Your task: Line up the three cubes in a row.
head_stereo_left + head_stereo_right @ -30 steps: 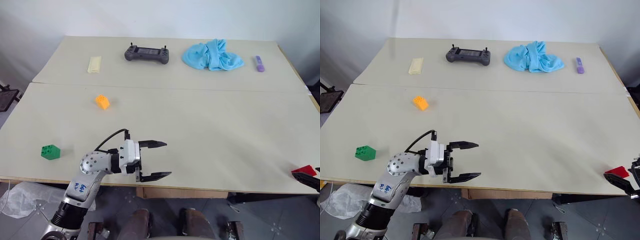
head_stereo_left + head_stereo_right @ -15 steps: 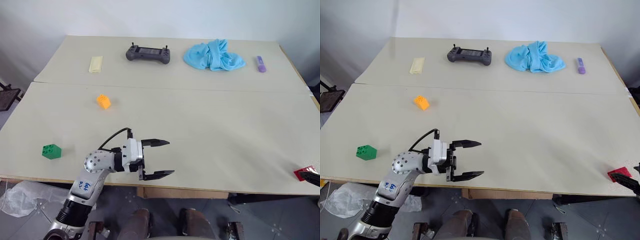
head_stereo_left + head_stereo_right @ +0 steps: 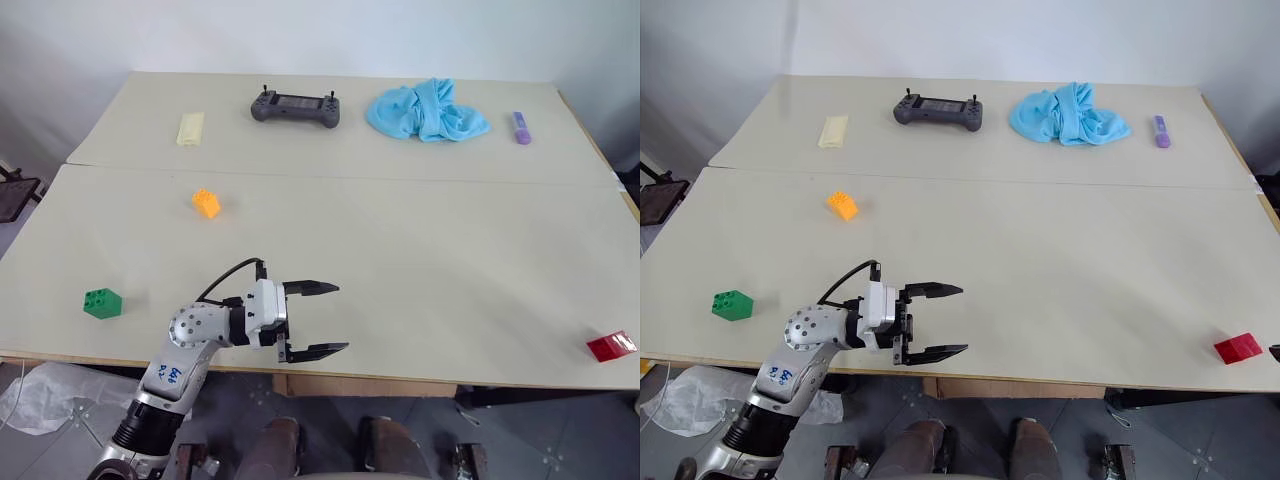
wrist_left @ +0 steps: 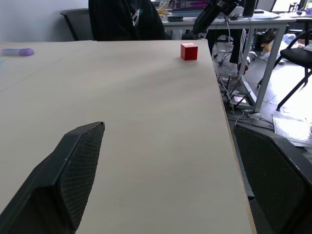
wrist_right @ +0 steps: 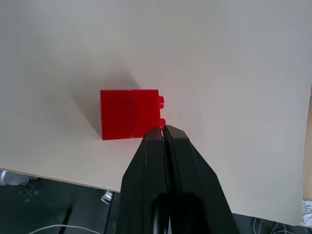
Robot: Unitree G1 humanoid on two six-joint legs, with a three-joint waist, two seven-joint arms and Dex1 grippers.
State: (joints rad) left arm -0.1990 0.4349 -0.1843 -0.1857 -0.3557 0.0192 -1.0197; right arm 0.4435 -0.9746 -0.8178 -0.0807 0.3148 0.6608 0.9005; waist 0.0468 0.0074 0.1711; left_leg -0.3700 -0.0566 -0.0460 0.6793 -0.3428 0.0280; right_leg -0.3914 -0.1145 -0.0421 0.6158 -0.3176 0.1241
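Observation:
An orange cube [image 3: 206, 203] sits on the left half of the table. A green cube [image 3: 102, 303] stands near the front left. The red cube [image 3: 611, 347] lies free on its side at the front right corner, also seen as the red cube [image 4: 189, 51]. My left gripper [image 3: 315, 318] hovers open and empty over the front edge, pointing right, far from every cube. My right gripper [image 5: 163, 130] is shut and empty. Its tips lie right beside the studs of the red cube [image 5: 129, 113].
Along the far side lie a pale yellow bar [image 3: 189, 128], a dark game controller [image 3: 294, 107], a crumpled blue cloth [image 3: 427, 111] and a small purple object [image 3: 521, 127]. A seam [image 3: 340, 178] crosses the table. The table's front edge [image 3: 450, 382] runs just past the red cube.
The right gripper let go of the red cube, drew back to the right and shut. The cube now lies free. The left arm stayed still.

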